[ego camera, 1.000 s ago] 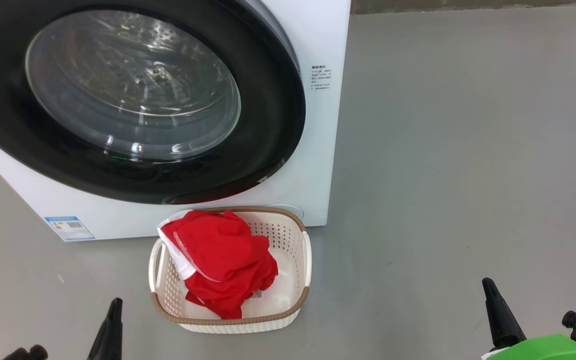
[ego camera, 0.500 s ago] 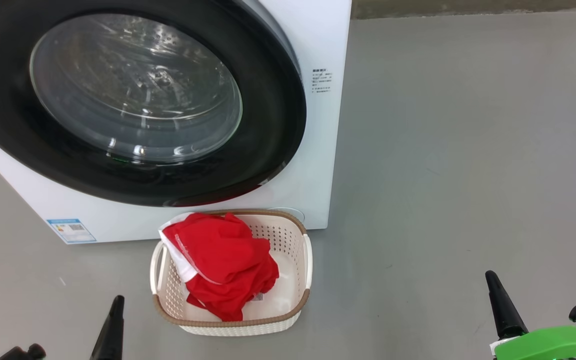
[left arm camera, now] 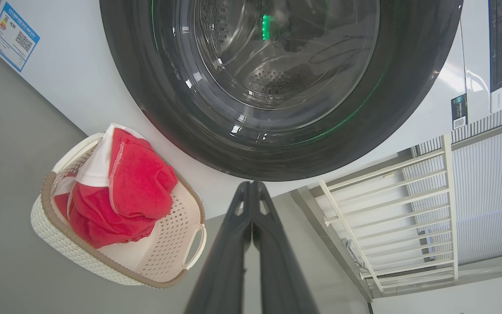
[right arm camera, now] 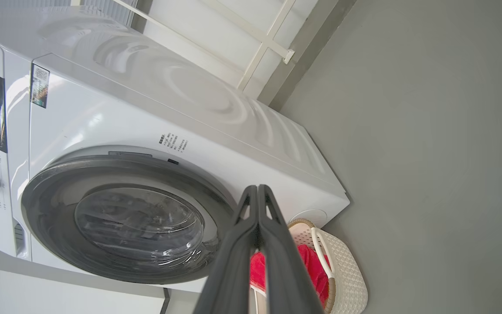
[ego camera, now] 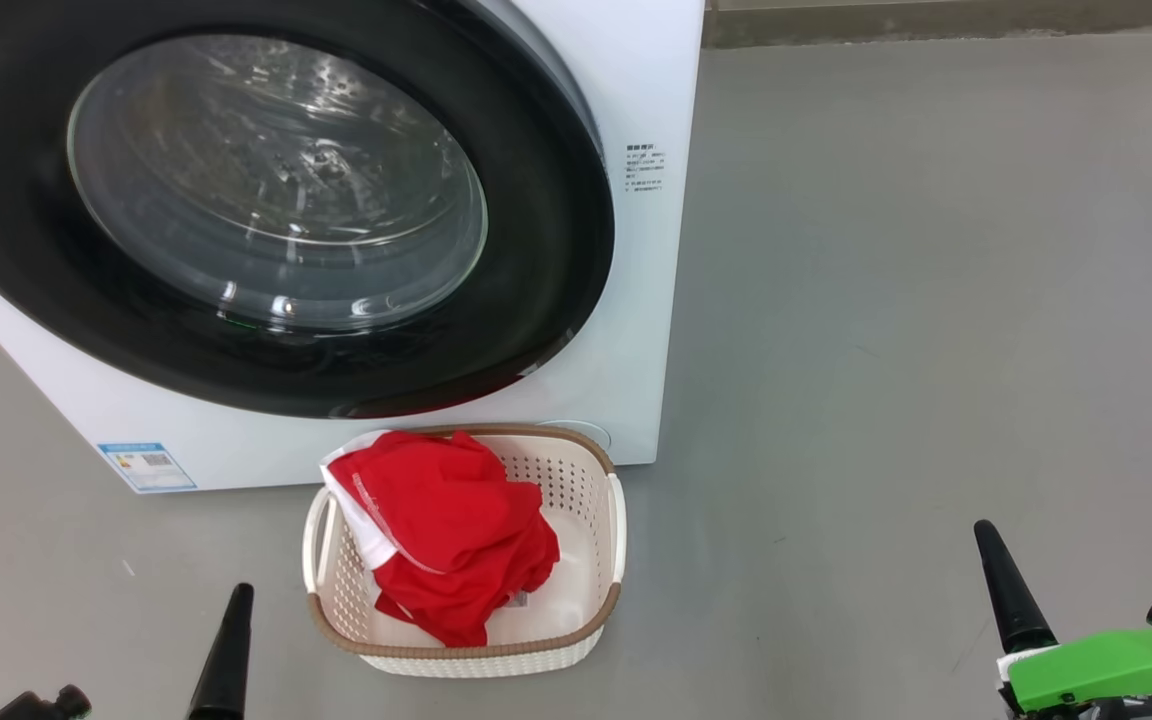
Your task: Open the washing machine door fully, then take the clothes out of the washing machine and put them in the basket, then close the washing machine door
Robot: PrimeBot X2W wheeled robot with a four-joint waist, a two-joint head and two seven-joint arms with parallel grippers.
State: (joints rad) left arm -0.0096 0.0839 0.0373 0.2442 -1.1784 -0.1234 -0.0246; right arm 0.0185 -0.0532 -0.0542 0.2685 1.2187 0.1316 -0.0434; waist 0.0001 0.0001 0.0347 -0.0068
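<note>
Washing machine door (ego camera: 266,210) fills upper left of head view and we read it as shut, clothes (ego camera: 446,530) in basket (ego camera: 466,650) bottom centre, left gripper (ego camera: 236,610) nearer the door than right gripper (ego camera: 996,565), both pinched together, empty.

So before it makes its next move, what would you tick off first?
1. Door flush against the washer: ok.
2. Door latched: cannot tell.
3. Drum free of red fabric: ok, as far as the glass shows.
4. Clothes in the basket: ok, though some white trim drapes over its rim.
5. Left hand shut and holding nothing: ok.
6. Right hand shut and holding nothing: ok.
</note>
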